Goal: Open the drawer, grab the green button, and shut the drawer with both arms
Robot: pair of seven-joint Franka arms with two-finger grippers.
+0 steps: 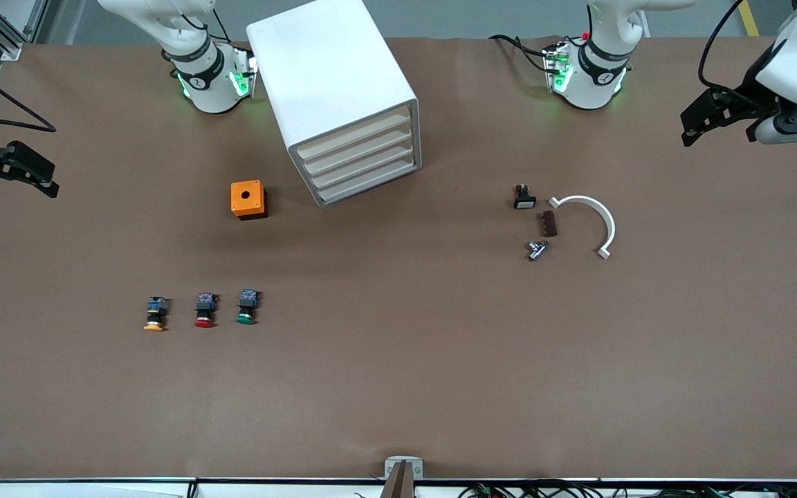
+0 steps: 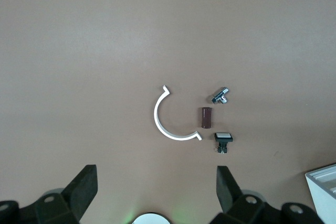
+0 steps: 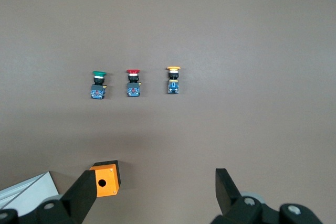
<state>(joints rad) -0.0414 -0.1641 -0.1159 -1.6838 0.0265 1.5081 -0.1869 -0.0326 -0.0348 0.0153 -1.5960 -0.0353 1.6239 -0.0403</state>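
Four cream slatted drawer fronts show on the white boxy cabinet [image 1: 333, 90] in the front view, all flush and shut; the drawer [image 1: 365, 166], third down, is among them, and its inside is hidden. No writing can be read anywhere. Both arms wait at the table ends: the left gripper [image 1: 699, 124] hangs over the left arm's end with its arm cut off by the frame edge, the right gripper [image 1: 14, 173] over the right arm's end, likewise cut off. The button [image 1: 247, 308], green mushroom cap on a black body with a bluish block, lies on the brown table [image 1: 398, 387] nearer the camera than the orange box [image 1: 248, 199], beside the red-capped button [image 1: 205, 310] and the orange-capped button [image 1: 155, 315]. Toward the left arm's end lie a white curved clamp [image 1: 596, 221], a brown ridged piece [image 1: 549, 223], a small metal fitting [image 1: 537, 250] and a black switch [image 1: 524, 197]. In the left wrist view the black fingers [image 2: 84, 187] stand wide apart, holding nothing, and the cabinet's corner is cut off at the edge. In the right wrist view the fingers [image 3: 228, 187] are also spread wide and empty; one partly hides the orange box, which has a round hole in its face.
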